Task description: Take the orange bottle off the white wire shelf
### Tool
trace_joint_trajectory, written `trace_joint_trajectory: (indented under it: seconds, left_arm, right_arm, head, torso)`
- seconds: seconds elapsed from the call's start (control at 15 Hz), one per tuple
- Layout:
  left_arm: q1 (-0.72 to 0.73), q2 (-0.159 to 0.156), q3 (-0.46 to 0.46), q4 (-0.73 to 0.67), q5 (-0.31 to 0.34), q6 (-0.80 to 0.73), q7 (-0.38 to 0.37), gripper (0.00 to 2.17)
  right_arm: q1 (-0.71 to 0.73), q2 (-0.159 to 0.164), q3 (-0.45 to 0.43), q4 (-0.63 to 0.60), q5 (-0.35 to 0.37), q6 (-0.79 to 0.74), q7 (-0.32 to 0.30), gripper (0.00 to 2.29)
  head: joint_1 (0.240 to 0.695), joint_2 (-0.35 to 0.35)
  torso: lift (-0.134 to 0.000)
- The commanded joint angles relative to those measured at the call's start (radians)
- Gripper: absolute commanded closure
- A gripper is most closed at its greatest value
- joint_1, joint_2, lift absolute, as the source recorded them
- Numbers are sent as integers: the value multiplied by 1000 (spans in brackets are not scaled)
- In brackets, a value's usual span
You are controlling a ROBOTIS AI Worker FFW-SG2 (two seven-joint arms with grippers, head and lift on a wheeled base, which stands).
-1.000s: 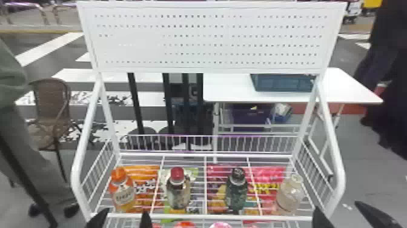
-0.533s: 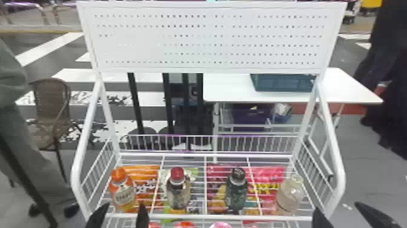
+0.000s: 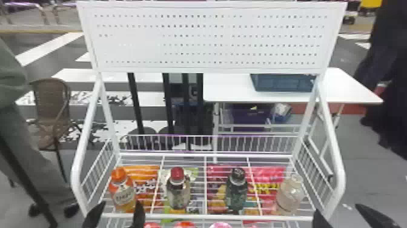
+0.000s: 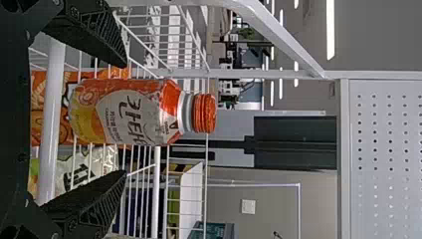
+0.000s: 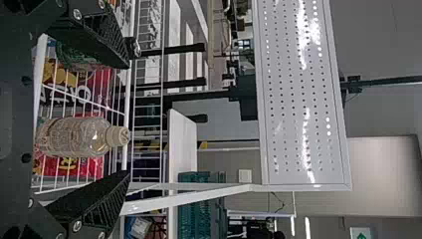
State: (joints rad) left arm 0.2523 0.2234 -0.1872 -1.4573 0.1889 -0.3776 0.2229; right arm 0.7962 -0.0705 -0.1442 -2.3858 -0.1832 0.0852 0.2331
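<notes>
At the left end of the white wire shelf (image 3: 193,217) stands the orange bottle (image 3: 121,191), upright. My left gripper (image 3: 113,213) is at the shelf's front edge just before it, fingers apart. In the left wrist view the orange bottle (image 4: 142,112) lies between and beyond the spread fingers of my left gripper (image 4: 124,119), touching neither. My right gripper (image 3: 337,213) is parked open at the front right corner; in the right wrist view a clear bottle (image 5: 79,137) shows beyond the open right gripper (image 5: 128,118).
A red-capped bottle (image 3: 178,189), a black-capped bottle (image 3: 236,191) and the clear bottle share the shelf. Colourful packets (image 3: 269,185) show beneath its wires. White side rails (image 3: 81,145) rise at both ends, with a perforated board (image 3: 209,36) above. Behind is a white table (image 3: 230,91).
My left gripper has moved slightly left and forward, so its fingers now stand on either side of the orange bottle's line. The right gripper and the bottles have stayed put.
</notes>
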Motion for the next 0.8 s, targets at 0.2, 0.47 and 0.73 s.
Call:
trace_joint_trajectory:
  seconds: [0.2,0.47,0.73]
  left_arm:
    - [-68,4,-3,75,26,-22,-16,144]
    - [-137,4,-26,137,35,-25,-22,144]
    - [-219,2,-51,229,58,-25,-31,144]
  right_arm:
    - [14,0,1,-7,13,0,0,144]
    - [21,0,0,-12,19,0,0,144]
    - [31,0,-5,-19,22,0,0,144]
  head:
    - [499,0]
    - [499,0]
    - [499,0]
  torso:
    - [0]
    - [0]
    - [0]
